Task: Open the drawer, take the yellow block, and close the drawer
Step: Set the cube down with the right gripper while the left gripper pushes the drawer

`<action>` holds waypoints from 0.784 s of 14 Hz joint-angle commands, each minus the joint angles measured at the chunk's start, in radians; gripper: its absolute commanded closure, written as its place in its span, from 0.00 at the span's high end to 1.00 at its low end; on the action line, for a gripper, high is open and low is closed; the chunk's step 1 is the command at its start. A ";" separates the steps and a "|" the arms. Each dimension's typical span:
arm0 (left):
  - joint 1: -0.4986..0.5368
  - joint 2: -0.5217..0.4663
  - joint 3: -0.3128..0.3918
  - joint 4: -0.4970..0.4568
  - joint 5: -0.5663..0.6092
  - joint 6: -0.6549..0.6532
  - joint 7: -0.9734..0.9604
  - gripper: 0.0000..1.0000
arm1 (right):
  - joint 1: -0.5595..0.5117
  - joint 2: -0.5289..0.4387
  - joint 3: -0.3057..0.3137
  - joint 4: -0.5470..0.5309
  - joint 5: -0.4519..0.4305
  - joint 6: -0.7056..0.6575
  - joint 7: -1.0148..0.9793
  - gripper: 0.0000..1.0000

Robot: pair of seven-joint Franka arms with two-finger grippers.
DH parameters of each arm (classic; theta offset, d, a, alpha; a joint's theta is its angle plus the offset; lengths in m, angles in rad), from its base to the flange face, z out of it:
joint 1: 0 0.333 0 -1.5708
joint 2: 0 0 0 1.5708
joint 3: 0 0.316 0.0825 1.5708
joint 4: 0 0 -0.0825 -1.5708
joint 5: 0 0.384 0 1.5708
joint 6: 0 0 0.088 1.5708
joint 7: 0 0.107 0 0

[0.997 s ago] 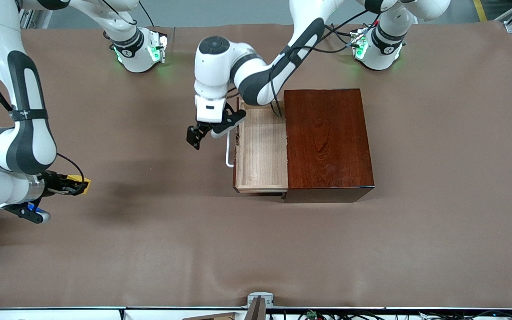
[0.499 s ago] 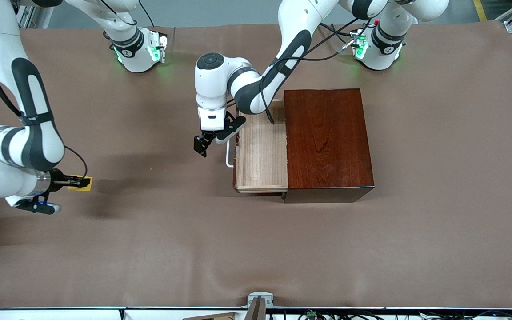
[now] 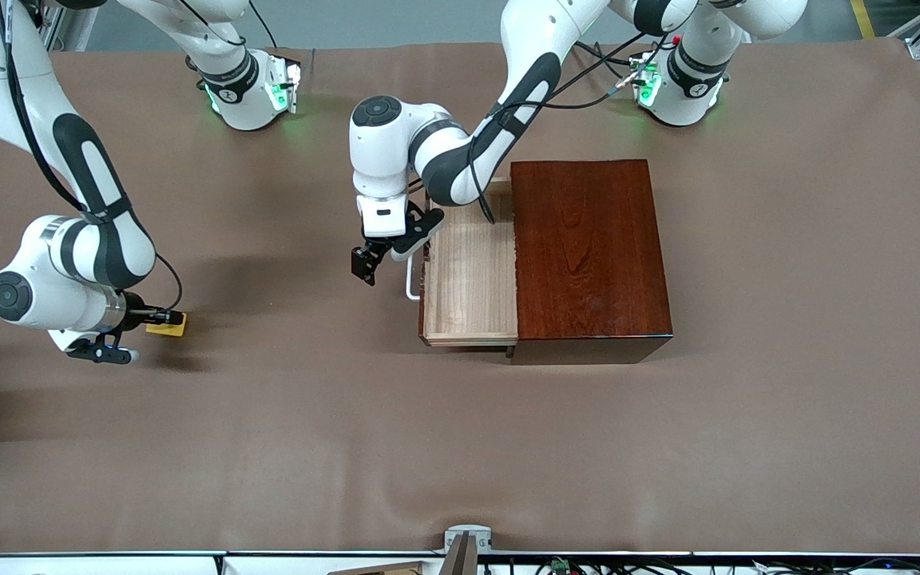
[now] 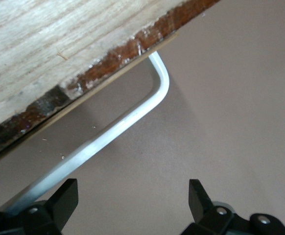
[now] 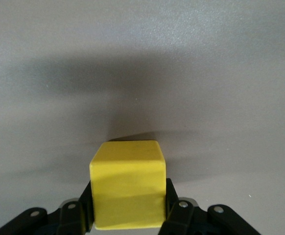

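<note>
The dark reddish-brown wooden box stands mid-table with its drawer pulled out toward the right arm's end, and the pale interior looks empty. The white handle also shows in the left wrist view. My left gripper is open and empty low beside the handle, and one finger is close to the bar. My right gripper is shut on the yellow block, low over the cloth at the right arm's end. The block sits between the black fingers.
A brown cloth covers the whole table. The two arm bases stand along the table edge farthest from the front camera. A small metal fixture sits at the nearest edge.
My right arm has carried the yellow block lower and toward the table's middle. My left gripper has dropped and shifted slightly closer to the drawer handle. The drawer has not moved.
</note>
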 commanded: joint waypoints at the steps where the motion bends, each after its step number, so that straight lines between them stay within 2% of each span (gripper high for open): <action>1: 0.010 0.002 0.014 0.021 0.015 -0.109 -0.016 1.00 | -0.017 -0.040 0.018 -0.052 -0.015 0.023 0.004 0.17; 4: 0.012 0.001 0.014 0.021 0.017 -0.158 -0.011 1.00 | -0.019 -0.048 0.020 -0.044 -0.015 0.014 0.007 1.00; 7: 0.013 -0.013 0.034 0.020 0.015 -0.210 -0.003 1.00 | -0.017 -0.074 0.023 -0.021 -0.015 -0.015 -0.001 1.00; 9: 0.019 -0.016 0.034 0.018 0.015 -0.253 -0.005 1.00 | -0.010 -0.111 0.031 0.020 -0.011 -0.098 0.008 1.00; 11: 0.019 -0.019 0.037 0.017 0.012 -0.272 -0.003 1.00 | 0.007 -0.157 0.029 0.037 -0.011 -0.119 0.010 1.00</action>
